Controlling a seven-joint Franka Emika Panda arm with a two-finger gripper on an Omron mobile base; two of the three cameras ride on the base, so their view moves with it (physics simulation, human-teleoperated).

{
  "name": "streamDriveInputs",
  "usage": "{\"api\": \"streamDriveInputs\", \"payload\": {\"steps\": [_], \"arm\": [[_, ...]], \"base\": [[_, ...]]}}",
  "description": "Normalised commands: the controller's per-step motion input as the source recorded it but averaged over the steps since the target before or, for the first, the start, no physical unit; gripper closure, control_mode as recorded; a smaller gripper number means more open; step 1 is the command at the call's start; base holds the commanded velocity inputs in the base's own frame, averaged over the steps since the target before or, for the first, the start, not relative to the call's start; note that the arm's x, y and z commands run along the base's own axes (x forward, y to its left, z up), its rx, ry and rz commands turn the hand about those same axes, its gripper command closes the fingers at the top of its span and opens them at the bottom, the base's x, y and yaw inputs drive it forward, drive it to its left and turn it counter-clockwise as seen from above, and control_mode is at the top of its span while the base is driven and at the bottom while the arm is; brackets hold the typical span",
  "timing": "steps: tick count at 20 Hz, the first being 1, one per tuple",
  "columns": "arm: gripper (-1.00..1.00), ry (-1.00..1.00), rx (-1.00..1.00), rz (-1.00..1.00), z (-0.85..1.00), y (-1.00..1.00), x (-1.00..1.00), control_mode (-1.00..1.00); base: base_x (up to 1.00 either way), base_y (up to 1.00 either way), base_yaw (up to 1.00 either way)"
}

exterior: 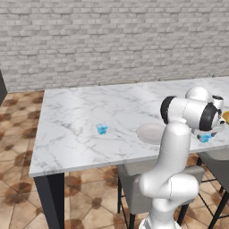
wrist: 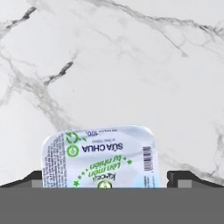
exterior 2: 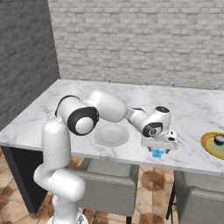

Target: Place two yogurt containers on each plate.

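My gripper point(exterior 2: 158, 148) hangs low over the front edge of the marble counter, open, its fingers on either side of a light blue yogurt container point(exterior 2: 157, 152). The hand view shows that cup's white printed lid point(wrist: 99, 157) between the two dark fingertips point(wrist: 37, 179), with a small gap on the right side. The same cup point(exterior: 205, 138) peeks out beside the arm. A second light blue yogurt container point(exterior: 102, 129) stands alone further left. The off-white plate point(exterior 2: 111, 135) lies bare just left of the gripper. The yellow-rimmed plate point(exterior 2: 213, 145) at the right edge carries a small black cup with a white top point(exterior 2: 218, 139).
The counter's front edge point(exterior 2: 131, 161) runs right below the gripper. Grey chairs point(exterior 2: 109, 183) are tucked under the counter. A brick wall point(exterior: 112, 40) closes the back, and a dark wall point(exterior 2: 22, 57) the left side.
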Motion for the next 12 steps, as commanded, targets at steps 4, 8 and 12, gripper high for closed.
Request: {"api": "streamDriveInputs", "payload": {"steps": [4, 8, 12], "arm": [[-1.00, 0.00, 0.00, 0.01, -0.05, -0.07, 0.04, -1.00], [-1.00, 0.00, 0.00, 0.01, -0.08, 0.00, 0.02, -1.00], [1.00, 0.00, 0.00, 0.01, -0.23, 0.01, 0.00, -1.00]], "base": [[0.00, 0.00, 0.00], [0.00, 0.00, 0.00], [0.00, 0.00, 0.00]]}}
